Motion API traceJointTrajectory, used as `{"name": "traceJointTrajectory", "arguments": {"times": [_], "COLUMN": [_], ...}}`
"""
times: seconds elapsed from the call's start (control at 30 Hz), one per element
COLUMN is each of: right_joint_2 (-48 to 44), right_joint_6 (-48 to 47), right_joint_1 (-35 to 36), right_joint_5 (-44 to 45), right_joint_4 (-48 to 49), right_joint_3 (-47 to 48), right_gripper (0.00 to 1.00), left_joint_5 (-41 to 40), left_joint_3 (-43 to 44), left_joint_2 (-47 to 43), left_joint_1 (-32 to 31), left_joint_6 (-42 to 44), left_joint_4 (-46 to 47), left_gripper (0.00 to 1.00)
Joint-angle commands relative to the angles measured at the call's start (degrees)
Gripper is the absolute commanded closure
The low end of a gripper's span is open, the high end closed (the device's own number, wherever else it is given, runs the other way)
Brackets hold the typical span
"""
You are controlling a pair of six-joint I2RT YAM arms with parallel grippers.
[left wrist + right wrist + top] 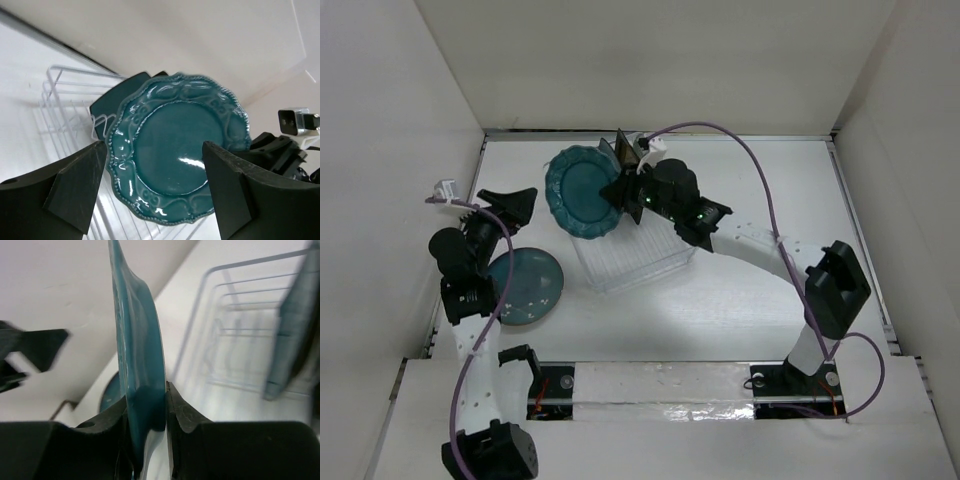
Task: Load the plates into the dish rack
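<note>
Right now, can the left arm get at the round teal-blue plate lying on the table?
Probably yes. The round teal-blue plate lies flat beside the left arm, nothing on it; the left gripper is open and empty nearby.

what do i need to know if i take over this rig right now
Right hand shut on the scalloped teal plate, held at a tilt by the dish rack, not yet slotted.
Left hand open, empty, facing that plate.
Done: two dark plates stand in the rack.
To do: slot the scalloped plate, then the round teal-blue plate lying flat on the table by the left arm.
</note>
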Motion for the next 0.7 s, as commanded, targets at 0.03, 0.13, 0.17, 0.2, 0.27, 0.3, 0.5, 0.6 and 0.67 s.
{"name": "traceJointTrajectory", "arguments": {"times": [0.03, 0.13, 0.17, 0.2, 0.27, 0.3, 0.5, 0.6, 0.67], "right_joint_2": [-5.33, -4.81, -4.37, -2.89, -0.86, 1.07, 7.76, 11.53, 14.60], "right_joint_6": [-7.57, -10.21, -11.00, -12.66, -14.34, -16.09, -21.90, -23.13, -23.31], "right_joint_1": [-0.07, 0.46, 0.46, 0.46, 0.99, 1.51, 2.04, 2.04, 2.04], "right_joint_5": [14.98, 20.43, 21.58, 23.85, 25.80, 27.81, 34.33, 35.12, 35.30], "right_joint_4": [-0.20, -2.93, -4.15, -5.12, -7.75, -8.46, -12.86, -16.37, -18.30], "right_joint_3": [4.80, 7.61, 8.49, 9.54, 13.50, 14.90, 25.98, 31.42, 34.06], "right_gripper": [1.00, 1.00, 1.00, 1.00, 1.00, 1.00, 1.00, 1.00, 1.00], "left_joint_5": [-12.15, -19.98, -21.82, -23.76, -23.51, -23.34, -22.11, -23.07, -23.07], "left_joint_3": [8.68, 10.62, 10.27, 9.92, 8.87, 8.69, 5.09, 3.77, 3.94], "left_joint_2": [-0.52, -1.92, -2.71, -3.67, -6.31, -7.10, -12.20, -13.09, -13.62], "left_joint_1": [-8.24, -15.26, -16.59, -17.48, -19.33, -20.29, -26.89, -28.30, -29.00], "left_joint_6": [16.23, 22.74, 23.62, 24.32, 25.21, 25.56, 27.49, 28.28, 28.55], "left_joint_4": [-8.32, -12.46, -12.91, -13.08, -13.00, -13.43, -14.40, -15.63, -15.72], "left_gripper": [0.25, 0.25, 0.25, 0.26, 0.29, 0.31, 0.69, 0.99, 1.00]}}
